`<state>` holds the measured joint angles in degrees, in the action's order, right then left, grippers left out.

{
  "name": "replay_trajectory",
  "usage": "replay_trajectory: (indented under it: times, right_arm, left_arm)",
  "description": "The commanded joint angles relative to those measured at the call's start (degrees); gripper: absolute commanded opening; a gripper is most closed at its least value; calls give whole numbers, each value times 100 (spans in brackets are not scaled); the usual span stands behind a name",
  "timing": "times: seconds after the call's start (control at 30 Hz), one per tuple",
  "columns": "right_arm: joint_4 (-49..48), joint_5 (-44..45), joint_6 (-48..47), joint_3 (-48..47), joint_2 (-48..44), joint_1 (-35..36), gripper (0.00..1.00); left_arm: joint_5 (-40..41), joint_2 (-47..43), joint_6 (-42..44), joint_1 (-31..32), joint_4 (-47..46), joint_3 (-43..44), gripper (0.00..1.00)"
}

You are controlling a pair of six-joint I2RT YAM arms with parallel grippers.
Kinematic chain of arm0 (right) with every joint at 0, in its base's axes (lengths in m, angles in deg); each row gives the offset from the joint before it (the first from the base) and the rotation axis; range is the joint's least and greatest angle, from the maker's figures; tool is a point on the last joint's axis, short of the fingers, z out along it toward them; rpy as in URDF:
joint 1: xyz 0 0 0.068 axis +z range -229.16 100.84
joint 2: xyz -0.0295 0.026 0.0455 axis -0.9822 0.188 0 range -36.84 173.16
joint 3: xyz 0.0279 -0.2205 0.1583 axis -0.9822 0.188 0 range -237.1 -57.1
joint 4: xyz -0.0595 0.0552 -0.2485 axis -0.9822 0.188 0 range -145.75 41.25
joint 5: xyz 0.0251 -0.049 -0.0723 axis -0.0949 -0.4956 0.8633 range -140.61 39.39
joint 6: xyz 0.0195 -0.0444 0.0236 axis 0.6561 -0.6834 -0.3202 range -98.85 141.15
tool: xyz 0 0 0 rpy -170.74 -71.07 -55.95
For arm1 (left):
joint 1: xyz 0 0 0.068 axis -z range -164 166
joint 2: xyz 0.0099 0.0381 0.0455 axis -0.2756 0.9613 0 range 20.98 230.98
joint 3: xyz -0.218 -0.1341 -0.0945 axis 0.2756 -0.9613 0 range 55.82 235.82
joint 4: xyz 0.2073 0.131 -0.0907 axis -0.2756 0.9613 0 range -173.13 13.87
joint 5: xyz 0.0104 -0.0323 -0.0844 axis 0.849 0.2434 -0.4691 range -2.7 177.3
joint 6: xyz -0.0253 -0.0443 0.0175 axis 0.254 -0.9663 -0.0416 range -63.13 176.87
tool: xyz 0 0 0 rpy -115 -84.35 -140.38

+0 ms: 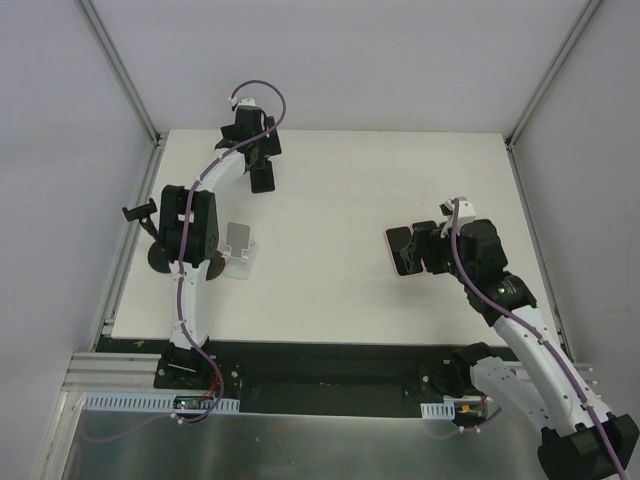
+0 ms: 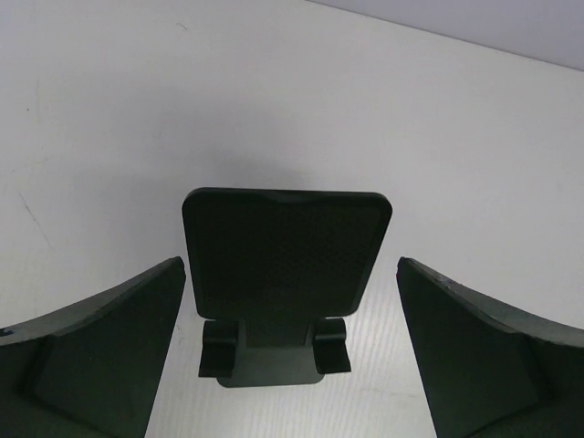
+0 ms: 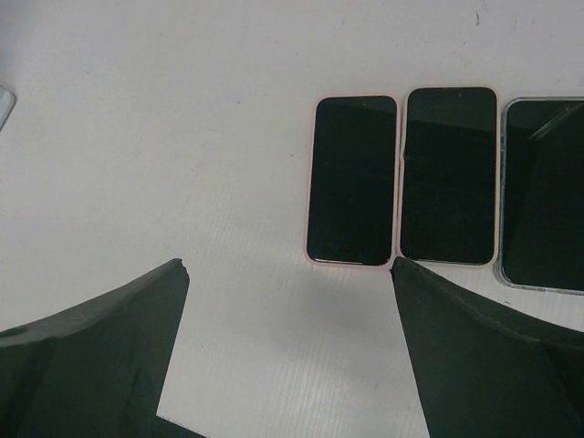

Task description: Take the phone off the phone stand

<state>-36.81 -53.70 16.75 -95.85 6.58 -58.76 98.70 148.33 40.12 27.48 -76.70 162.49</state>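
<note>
A black phone stand (image 2: 286, 260) stands upright on the white table with no phone on it; it also shows in the top view (image 1: 262, 179) left of centre. My left gripper (image 2: 290, 266) is open, one finger on each side of the stand, not touching it; in the top view it (image 1: 262, 160) is just behind the stand. A phone in a pink case (image 3: 353, 180) lies flat, with a second phone (image 3: 449, 175) and a clear-cased phone (image 3: 545, 193) beside it. My right gripper (image 3: 287, 265) is open and empty just near of them.
A second, pale silver stand (image 1: 238, 247) sits next to the left arm's elbow, with no phone on it. The pink-cased phone (image 1: 402, 252) lies at the right gripper's (image 1: 418, 250) tip. Grey walls and a metal frame enclose the table (image 1: 340, 200).
</note>
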Motion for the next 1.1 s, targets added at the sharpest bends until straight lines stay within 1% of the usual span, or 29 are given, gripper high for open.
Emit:
replay_trajectory:
  times: [0.0, 0.17, 0.27, 0.3, 0.37, 0.4, 0.5, 0.53, 0.6, 0.73, 0.87, 0.93, 1.0, 1.07]
  right_arm:
    - [145, 177, -157, -46, -123, -98, 96]
    - [154, 160, -210, -107, 0, -194, 96]
    - [154, 116, -219, -151, 105, -238, 96]
    - [163, 107, -219, -160, 140, -239, 96]
    - [128, 72, -219, -169, 176, -256, 96]
    - [110, 63, -210, -160, 193, -265, 96]
    - [66, -7, -192, -143, 228, -274, 96]
    - [57, -33, -192, -142, 220, -274, 96]
    - [40, -51, -184, -134, 228, -274, 96]
    - [40, -69, -192, -107, 167, -274, 96]
    - [-4, -121, -166, -55, 123, -283, 96]
    - [-22, -156, -114, -2, 123, -283, 96]
    - [-74, -192, -70, 24, 114, -283, 96]
    - [-101, -209, 1, 51, 97, -282, 96]
  left_arm:
    - [398, 228, 76, -85, -20, 503, 99]
    - [249, 404, 41, -76, -20, 662, 98]
    - [100, 370, 58, -76, -20, 636, 87]
    - [65, 343, 76, -85, -20, 618, 79]
    - [12, 247, 119, -76, -28, 530, 75]
    - [3, 212, 137, -76, -20, 495, 66]
    - [-94, 19, 225, -68, -20, 311, 54]
    - [-120, -52, 251, -59, -28, 171, 48]
    - [-225, -306, 278, -41, -37, -5, 45]
    - [-480, -816, 295, 82, -81, -593, 33]
    - [-595, -1457, 436, 433, -107, -1113, 32]
    - [-665, -1677, 489, 714, -99, -1437, 31]
    - [-639, -2029, 506, 898, -90, -1666, 31]
    - [-586, -2379, 489, 1171, -99, -2070, 30]
